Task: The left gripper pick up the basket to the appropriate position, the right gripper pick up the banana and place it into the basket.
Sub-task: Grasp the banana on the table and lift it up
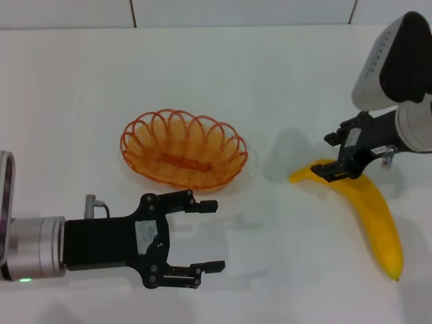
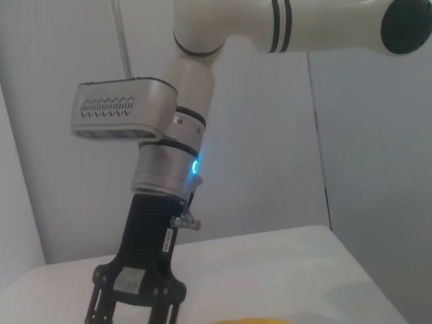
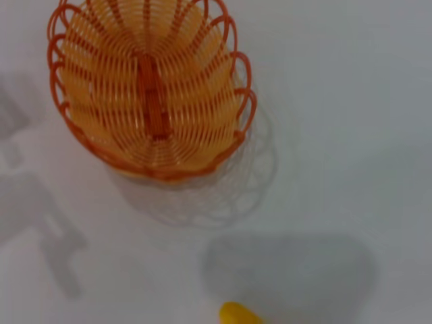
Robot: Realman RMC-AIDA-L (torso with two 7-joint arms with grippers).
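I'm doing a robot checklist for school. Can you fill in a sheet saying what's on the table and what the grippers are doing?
Surface: plain white table.
Job's things: small oval orange wire basket empty, standing on the table; long curved yellow banana lying to its right, apart from it.
Clutter: nothing seen.
Grippers: black two-fingered left gripper open, nearer the robot than the basket, not touching it; black right gripper over the banana's far end, fingers still above it.
Cables: a short grey plug at the left wrist.
Surroundings: pale tiled wall behind the table.
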